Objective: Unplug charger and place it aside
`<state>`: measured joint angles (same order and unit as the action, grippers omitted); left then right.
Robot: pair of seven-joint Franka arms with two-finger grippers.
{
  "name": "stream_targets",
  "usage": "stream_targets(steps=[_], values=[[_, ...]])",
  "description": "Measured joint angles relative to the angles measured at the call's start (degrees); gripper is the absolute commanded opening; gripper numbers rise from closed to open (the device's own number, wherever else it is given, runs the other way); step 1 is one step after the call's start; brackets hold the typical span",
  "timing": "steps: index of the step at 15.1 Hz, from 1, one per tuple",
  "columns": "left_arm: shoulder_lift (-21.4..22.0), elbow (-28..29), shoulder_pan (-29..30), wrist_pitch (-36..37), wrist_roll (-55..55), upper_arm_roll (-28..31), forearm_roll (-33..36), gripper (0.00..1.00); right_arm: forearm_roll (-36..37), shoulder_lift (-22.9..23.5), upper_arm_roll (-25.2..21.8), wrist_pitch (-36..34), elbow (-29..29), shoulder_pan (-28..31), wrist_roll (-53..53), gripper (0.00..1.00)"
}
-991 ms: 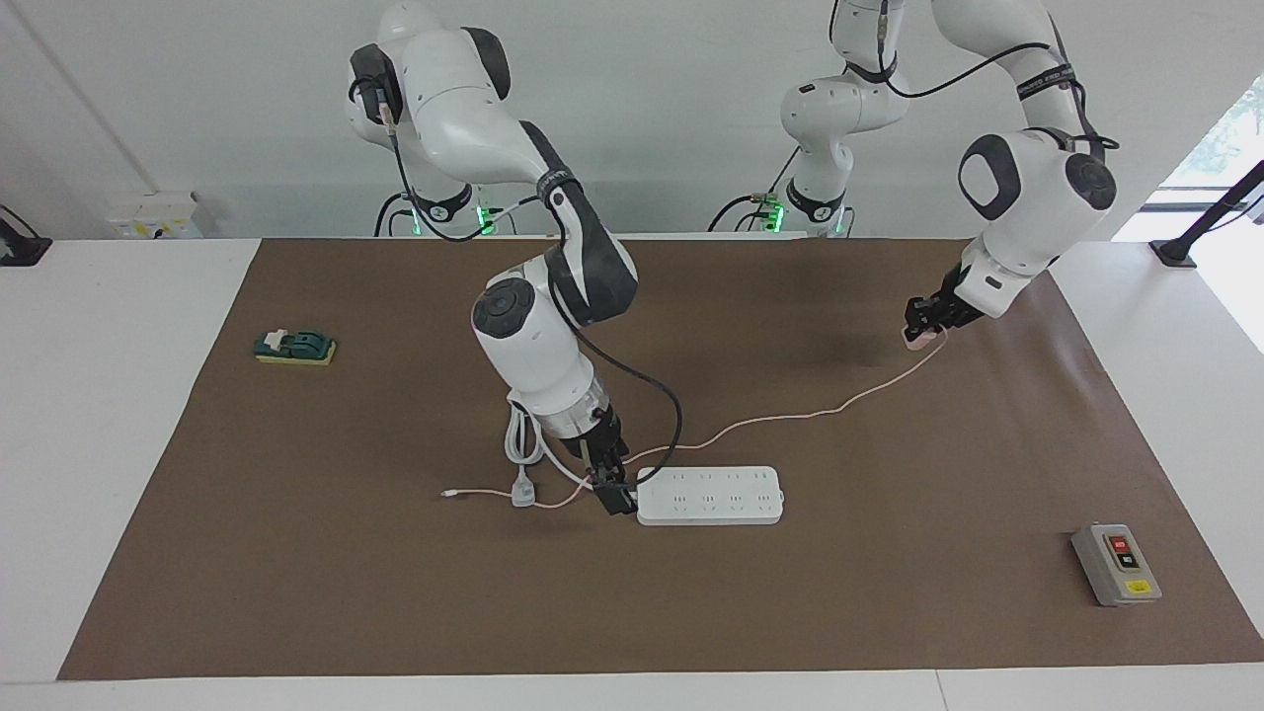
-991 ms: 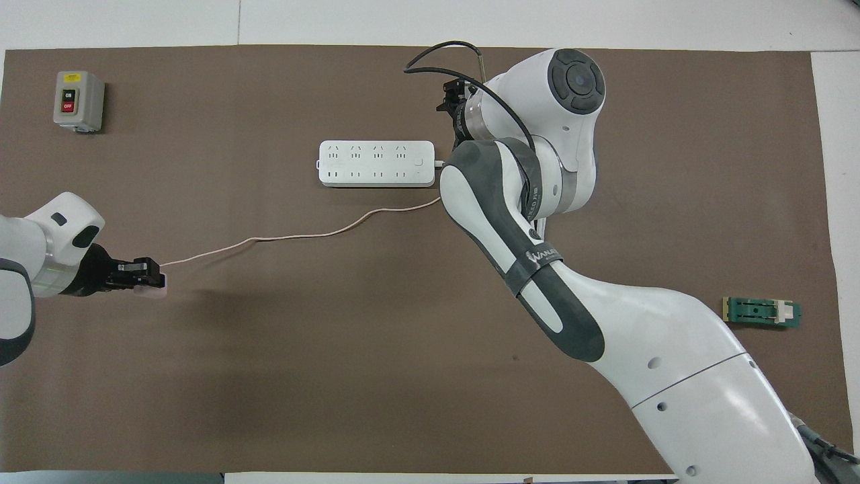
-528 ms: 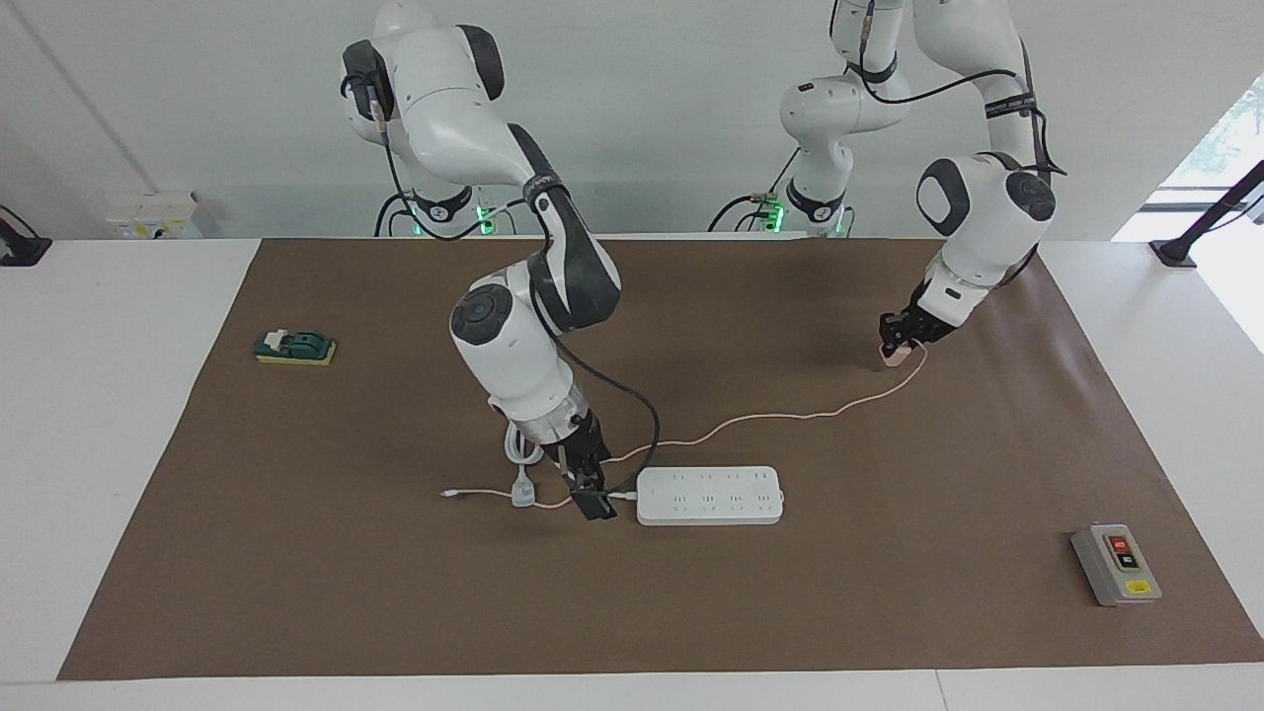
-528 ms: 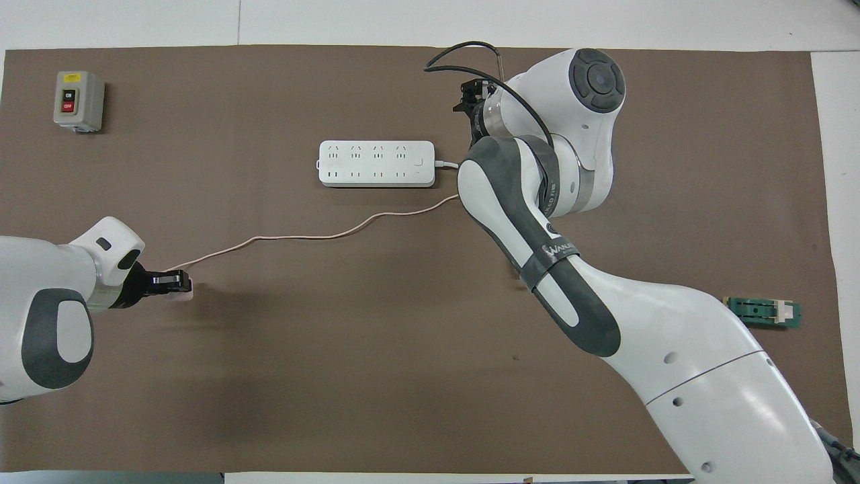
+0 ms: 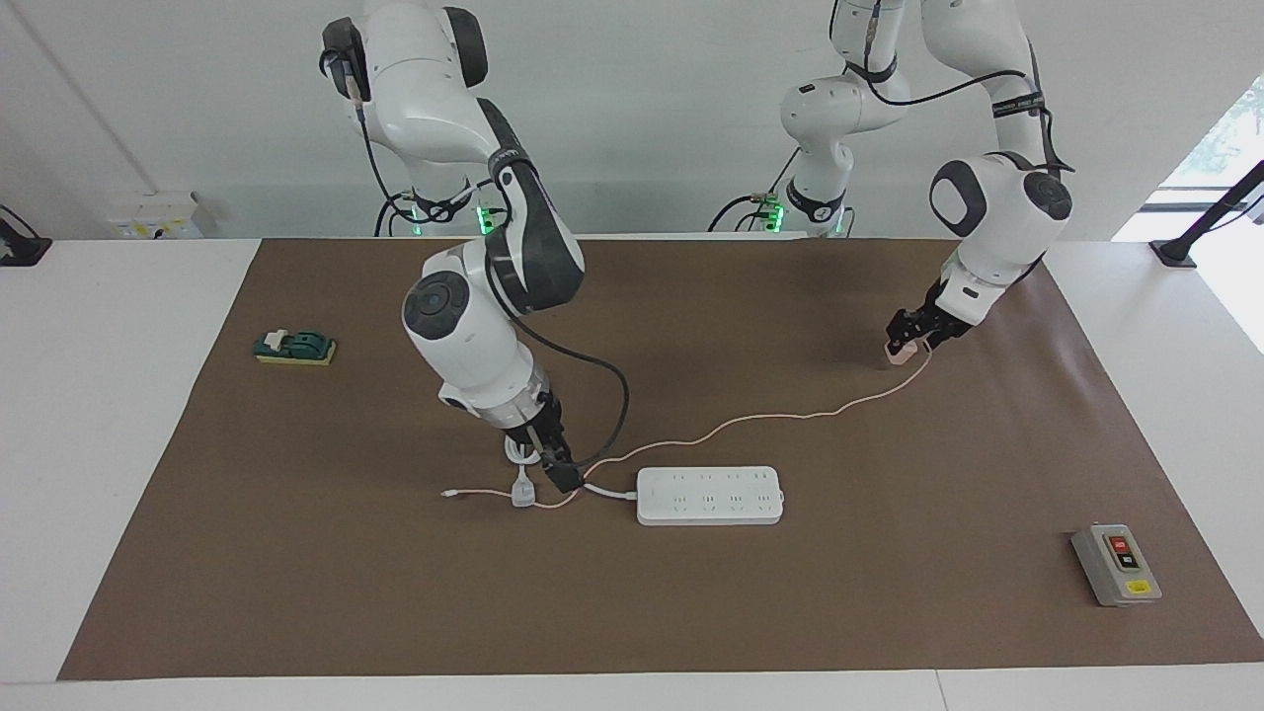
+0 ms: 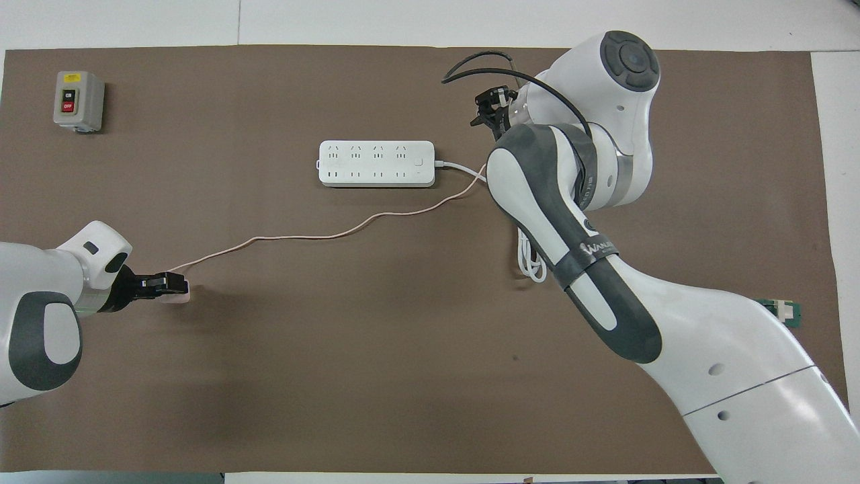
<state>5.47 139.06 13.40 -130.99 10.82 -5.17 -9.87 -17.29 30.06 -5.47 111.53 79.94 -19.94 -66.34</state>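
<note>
The pale pink charger is out of the white power strip and sits low at the brown mat, toward the left arm's end of the table. My left gripper is opening around it; in the overhead view the gripper has the charger at its tips. The thin pink cable trails from the charger past the strip. My right gripper hangs low over the strip's white cord, just off the strip's end; it also shows in the overhead view.
A grey-white plug with a coiled white cord lies beside the right gripper. A grey switch box stands at the left arm's end, farther from the robots. A green block lies at the right arm's end.
The left gripper brought the charger down to the mat and a little toward the table's middle. The right gripper drew away from the strip's end toward the right arm's end, and its elbow rose.
</note>
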Motion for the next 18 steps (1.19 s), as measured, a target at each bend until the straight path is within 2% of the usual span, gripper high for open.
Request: stream_targets(steps=[3,6,10,14,18], values=[[0.24,-2.88,3.48,5.27,3.02,0.26,-0.02,1.0,3.99,-4.44,-0.29,-2.84,3.56,2.18,15.19,1.0],[0.69,-8.31,4.09,11.29,3.17,0.84,-0.02,1.0,7.43,-8.24,-0.44,-6.73,6.1,6.09,30.29,1.0],[0.82,-21.19,4.15,22.03,2.85,2.3,0.07,1.0,13.18,-11.71,-0.5,-11.04,6.7,10.28,46.0,1.0],[0.72,-33.56,3.71,31.09,-2.03,1.82,5.46,1.0,14.54,-14.61,-0.51,-14.72,6.85,12.09,53.66,1.0],[0.64,-42.16,0.51,34.48,-8.08,1.04,8.23,1.0,14.92,-17.43,-0.52,-16.89,6.88,12.5,56.14,1.0]])
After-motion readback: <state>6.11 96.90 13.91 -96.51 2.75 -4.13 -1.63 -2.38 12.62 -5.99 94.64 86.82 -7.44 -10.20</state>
